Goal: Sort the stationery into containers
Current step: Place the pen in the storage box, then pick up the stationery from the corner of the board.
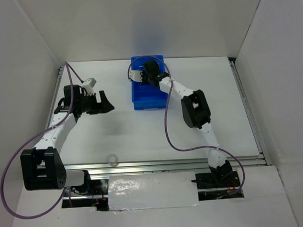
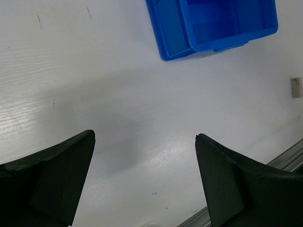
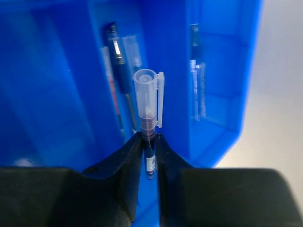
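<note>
The left arm (image 1: 55, 131) and right arm (image 1: 209, 136) share one build: slim white links joined by blocky black joint housings. A thin purple left cable (image 1: 2, 191) loops out toward 8 o'clock of the top view, and a matching right cable (image 1: 166, 124) runs beside the right arm's links. The left fingers (image 2: 52, 182) and right fingers (image 3: 111, 182) are matte black wedges tapering to blunt tips.

I'm seeing the tray (image 2: 170, 33) as glossy, smooth blue plastic. The pen (image 3: 147, 125) is wearing a clear, shiny plastic cap (image 3: 145, 92). The left fingers (image 2: 52, 184) are looking matt black, slightly grainy. The desk (image 2: 118, 94) is showing white and smooth, faintly streaked, with a soft sheen; its near rail (image 1: 183, 164) is gleaming like brushed metal.
</note>
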Controlling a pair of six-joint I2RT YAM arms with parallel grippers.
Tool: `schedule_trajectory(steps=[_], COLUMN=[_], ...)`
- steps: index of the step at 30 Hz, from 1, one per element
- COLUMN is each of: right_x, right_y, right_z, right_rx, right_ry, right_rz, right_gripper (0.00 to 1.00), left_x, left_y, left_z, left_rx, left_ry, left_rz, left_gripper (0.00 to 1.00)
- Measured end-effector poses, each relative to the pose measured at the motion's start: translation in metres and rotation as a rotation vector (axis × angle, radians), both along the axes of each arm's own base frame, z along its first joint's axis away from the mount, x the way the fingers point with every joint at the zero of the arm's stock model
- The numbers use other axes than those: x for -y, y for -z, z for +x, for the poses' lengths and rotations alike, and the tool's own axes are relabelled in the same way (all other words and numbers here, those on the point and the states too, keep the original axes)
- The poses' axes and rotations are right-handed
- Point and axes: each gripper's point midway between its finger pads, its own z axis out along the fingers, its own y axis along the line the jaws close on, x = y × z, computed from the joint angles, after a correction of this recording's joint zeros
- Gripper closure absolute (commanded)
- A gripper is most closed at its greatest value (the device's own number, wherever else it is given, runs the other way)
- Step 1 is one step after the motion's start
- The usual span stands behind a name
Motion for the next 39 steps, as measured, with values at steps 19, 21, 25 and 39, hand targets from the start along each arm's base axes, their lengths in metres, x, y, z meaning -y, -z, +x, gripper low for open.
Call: schedule_trajectory(steps=[19, 21, 25, 39], right_x=[-0.002, 0.004, 0.029, 0.218], right_y=[-0.016, -0.044, -0.132, -0.101], right_z=[-0.012, -0.023, -0.059, -0.234], right_rx=[-0.005, -0.01, 0.005, -0.417], right_ry=[0.022, 0.054, 0.131, 0.703], right_rz=[0.055, 0.112, 0.305, 0.684], right_gripper=[0.65, 0.64, 0.64, 0.6], left_x=[0.004, 0.004, 0.005, 0.016], left_y=[0.001, 0.004, 0.018, 0.097], left_z=[-0.006, -0.011, -0.039, -0.187], left_rx=[0.014, 0.022, 0.05, -0.004], left_ry=[0.066, 0.109, 0.33, 1.095], left_rz=[0.011, 0.049, 0.194, 0.487], left_gripper=[0.04, 0.12, 0.3, 0.33])
